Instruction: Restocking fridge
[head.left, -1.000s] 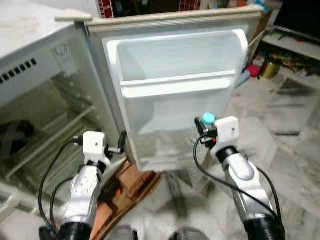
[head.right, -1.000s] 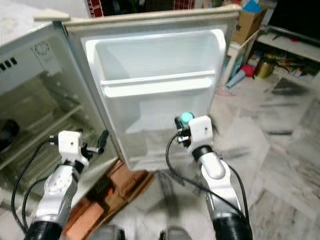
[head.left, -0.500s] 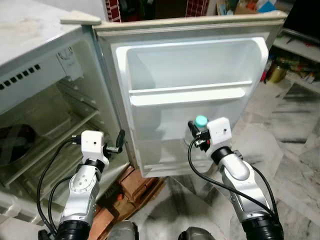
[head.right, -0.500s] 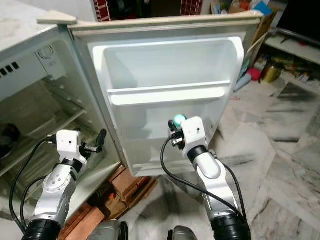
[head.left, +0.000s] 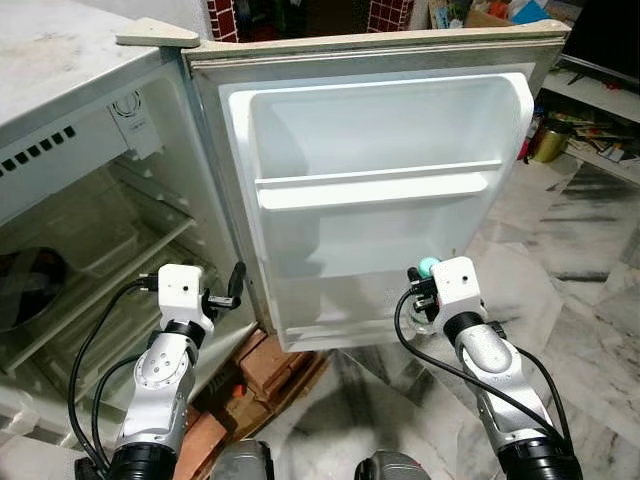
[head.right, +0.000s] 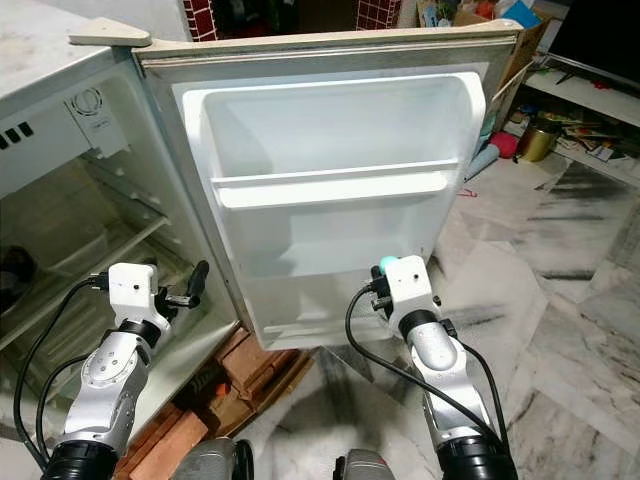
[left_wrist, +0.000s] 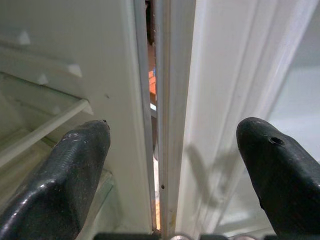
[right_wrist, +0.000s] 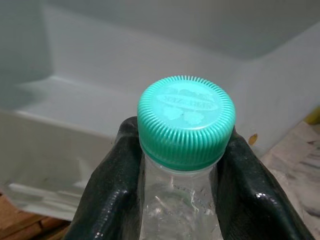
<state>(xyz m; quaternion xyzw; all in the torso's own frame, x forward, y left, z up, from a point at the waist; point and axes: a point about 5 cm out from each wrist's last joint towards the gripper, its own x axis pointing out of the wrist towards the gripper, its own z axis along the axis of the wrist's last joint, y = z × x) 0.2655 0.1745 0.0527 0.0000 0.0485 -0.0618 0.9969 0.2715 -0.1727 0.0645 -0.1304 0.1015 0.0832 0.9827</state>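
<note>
The fridge door (head.left: 370, 130) stands wide open, with a white shelf rail (head.left: 375, 185) across its middle and a lower pocket (head.left: 330, 320) at its bottom. My right gripper (right_wrist: 180, 165) is shut on the neck of a clear bottle with a teal cap (right_wrist: 186, 120). That cap (head.left: 428, 266) sits in front of the door's lower right corner. My left gripper (left_wrist: 172, 170) is open, its fingers (head.left: 236, 278) pointing at the hinge gap between door and cabinet, holding nothing.
The fridge cabinet (head.left: 90, 250) is open on the left, with glass shelves and a dark object (head.left: 20, 285) inside. Red bricks (head.left: 265, 370) lie under the door. A brass pot (head.left: 548, 140) and clutter stand at the far right on the marble floor (head.left: 580, 300).
My right gripper has moved down and to the right with the bottle, from mid-door to the lower right corner. The left arm has barely moved.
</note>
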